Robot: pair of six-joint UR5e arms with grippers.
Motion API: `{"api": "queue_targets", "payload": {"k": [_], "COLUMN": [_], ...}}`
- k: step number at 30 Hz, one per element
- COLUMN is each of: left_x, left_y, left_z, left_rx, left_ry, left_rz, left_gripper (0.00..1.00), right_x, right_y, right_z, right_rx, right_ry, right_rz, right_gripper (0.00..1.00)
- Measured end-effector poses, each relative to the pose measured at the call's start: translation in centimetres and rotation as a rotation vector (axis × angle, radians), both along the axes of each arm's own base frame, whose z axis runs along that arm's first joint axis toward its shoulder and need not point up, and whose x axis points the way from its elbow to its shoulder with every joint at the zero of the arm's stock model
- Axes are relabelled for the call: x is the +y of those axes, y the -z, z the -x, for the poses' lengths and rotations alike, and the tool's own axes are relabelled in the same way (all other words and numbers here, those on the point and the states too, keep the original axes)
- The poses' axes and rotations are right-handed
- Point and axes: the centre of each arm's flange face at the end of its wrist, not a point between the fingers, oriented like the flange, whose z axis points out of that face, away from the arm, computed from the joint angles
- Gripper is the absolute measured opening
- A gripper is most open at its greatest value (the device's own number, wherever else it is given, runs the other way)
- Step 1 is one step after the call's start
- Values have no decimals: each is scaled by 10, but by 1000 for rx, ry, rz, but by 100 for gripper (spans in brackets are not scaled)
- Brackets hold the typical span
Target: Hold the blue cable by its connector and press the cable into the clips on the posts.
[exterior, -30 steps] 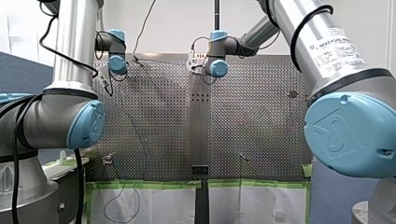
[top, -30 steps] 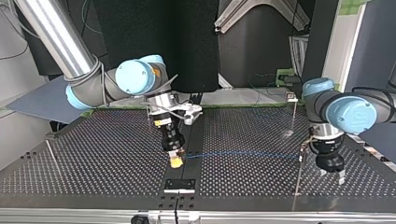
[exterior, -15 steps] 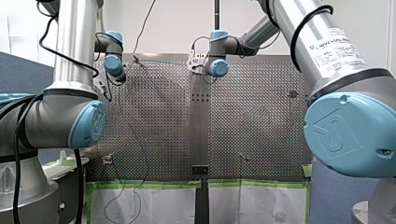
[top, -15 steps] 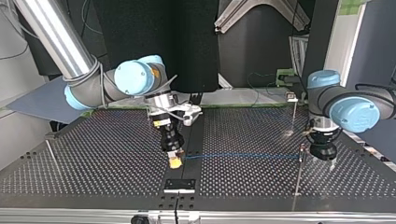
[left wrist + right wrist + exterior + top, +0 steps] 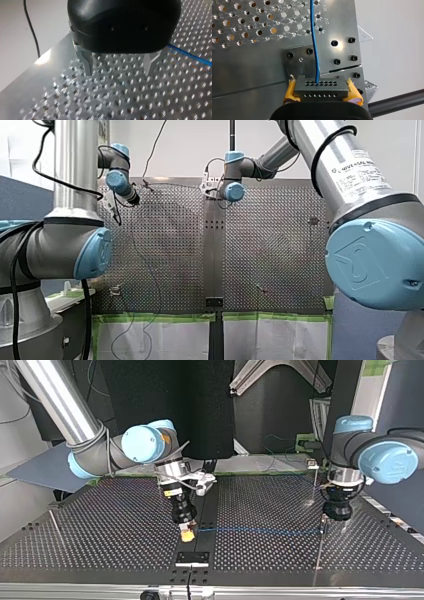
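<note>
The right pincer (image 5: pixel 322 90) pinches the dark connector (image 5: pixel 321 86) between its yellow pads (image 5: pixel 290 91); the blue cable (image 5: pixel 314 37) runs from it over the bench (image 5: pixel 100 535) to a thin post (image 5: pixel 319 552). The left pincer (image 5: pixel 120 67), spread, hovers above the bench, just beside that cable.

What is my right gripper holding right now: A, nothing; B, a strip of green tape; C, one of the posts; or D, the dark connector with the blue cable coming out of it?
D: in the right wrist view, the yellow pads of the right gripper are shut on either side of the connector, and the blue cable runs out of it across the table.
</note>
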Motion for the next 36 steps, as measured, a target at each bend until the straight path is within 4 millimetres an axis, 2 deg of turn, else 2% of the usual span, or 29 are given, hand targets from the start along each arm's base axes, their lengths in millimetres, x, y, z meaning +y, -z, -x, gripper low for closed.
{"api": "queue_targets", "payload": {"k": [7, 17, 30, 36], "left_x": [-6, -14, -25, -32], "left_y": [0, -16, -55, -64], "left_z": [25, 62, 115, 133], "left_rx": [19, 28, 28, 36], "left_ry": [39, 34, 24, 33], "left_rz": [0, -16, -81, -110], "left_gripper": [99, 99, 99, 99], "right_x": [0, 0, 1, 1], "right_y": [-1, -1, 0, 0], "right_z": [0, 0, -1, -1], "right_rx": [0, -1, 5, 5], "right_ry": [0, -3, -10, -11], "right_rz": [1, 2, -3, -3], "right_gripper": [0, 0, 0, 0]}}
